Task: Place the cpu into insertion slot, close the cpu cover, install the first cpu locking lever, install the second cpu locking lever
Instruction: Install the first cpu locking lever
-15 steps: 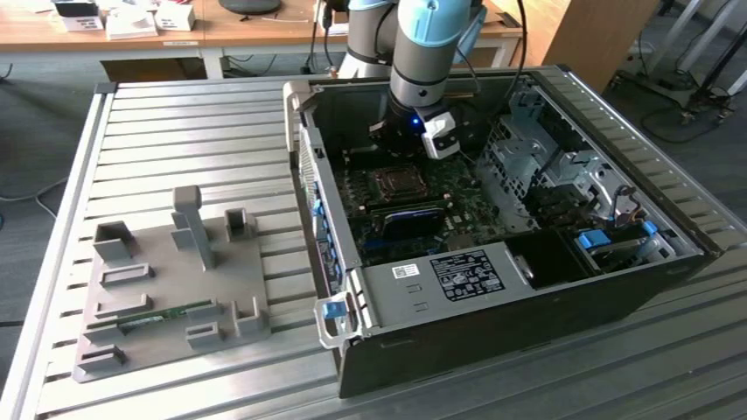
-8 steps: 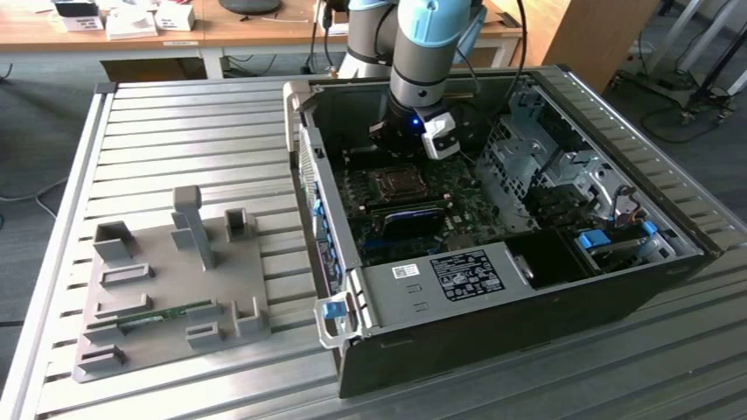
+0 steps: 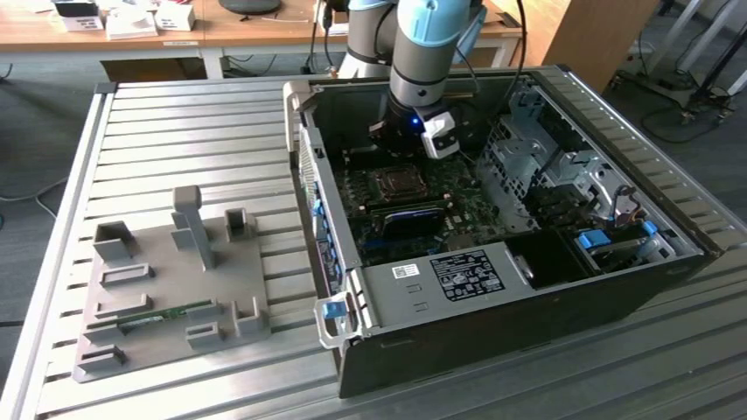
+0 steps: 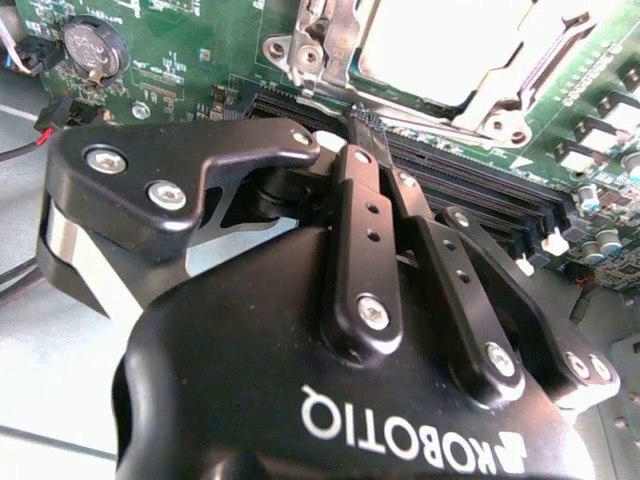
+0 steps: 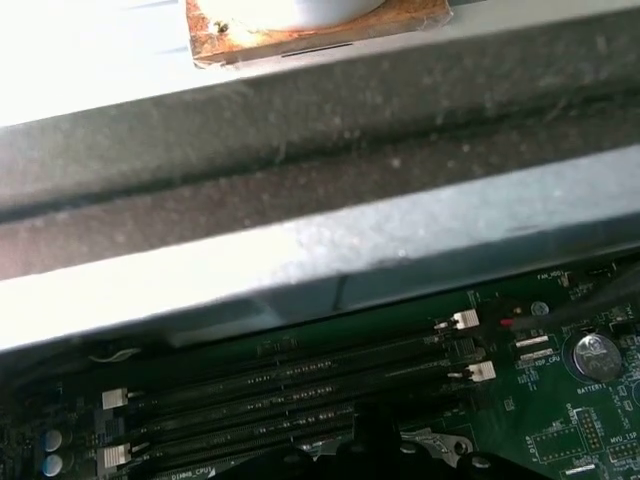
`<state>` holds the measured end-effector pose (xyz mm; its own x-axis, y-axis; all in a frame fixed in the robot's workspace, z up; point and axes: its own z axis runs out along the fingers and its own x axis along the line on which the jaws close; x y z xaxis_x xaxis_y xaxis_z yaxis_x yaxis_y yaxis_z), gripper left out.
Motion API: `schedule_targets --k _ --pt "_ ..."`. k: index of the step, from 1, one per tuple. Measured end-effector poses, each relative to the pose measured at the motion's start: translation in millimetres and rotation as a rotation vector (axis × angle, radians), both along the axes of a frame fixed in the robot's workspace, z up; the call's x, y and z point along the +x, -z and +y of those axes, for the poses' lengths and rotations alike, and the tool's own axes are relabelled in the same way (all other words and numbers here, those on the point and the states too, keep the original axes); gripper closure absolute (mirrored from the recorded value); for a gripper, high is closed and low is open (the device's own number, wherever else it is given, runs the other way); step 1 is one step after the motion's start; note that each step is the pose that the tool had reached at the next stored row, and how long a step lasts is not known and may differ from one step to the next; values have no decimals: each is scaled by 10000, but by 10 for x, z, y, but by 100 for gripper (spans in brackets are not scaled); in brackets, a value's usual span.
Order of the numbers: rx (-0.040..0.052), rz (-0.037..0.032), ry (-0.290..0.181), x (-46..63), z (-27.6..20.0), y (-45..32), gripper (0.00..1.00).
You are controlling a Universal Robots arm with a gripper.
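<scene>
In the exterior view my gripper point(image 3: 400, 153) reaches down into the open computer case, just behind the insertion slot point(image 3: 397, 184) on the green board. The second wrist view shows the cpu point(image 4: 440, 50) lying in that slot with its silver-grey top showing. The silvery cpu cover point(image 4: 335, 40) frames it. My gripper point(image 4: 352, 128) has its black fingers point(image 4: 365, 220) shut together. Their tips sit at the near edge of the socket frame, beside a thin metal lever rod point(image 4: 440, 122). I see nothing held between the fingers.
Long black memory slots point(image 4: 470, 190) point(image 5: 300, 390) run beside the socket, and a coin battery point(image 4: 90, 48) sits further off. The grey case wall point(image 5: 300, 250) stands close behind. A drive cage point(image 3: 548, 166) and a labelled power supply point(image 3: 467, 276) fill the case's other end. A grey fixture plate point(image 3: 175, 289) lies on the slatted table.
</scene>
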<state>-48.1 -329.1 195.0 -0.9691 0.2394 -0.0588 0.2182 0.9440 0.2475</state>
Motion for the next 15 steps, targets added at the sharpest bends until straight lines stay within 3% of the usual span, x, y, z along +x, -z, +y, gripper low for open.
schedule_targets --k 15 --pt "-1 1 4 14 39 -6 89"
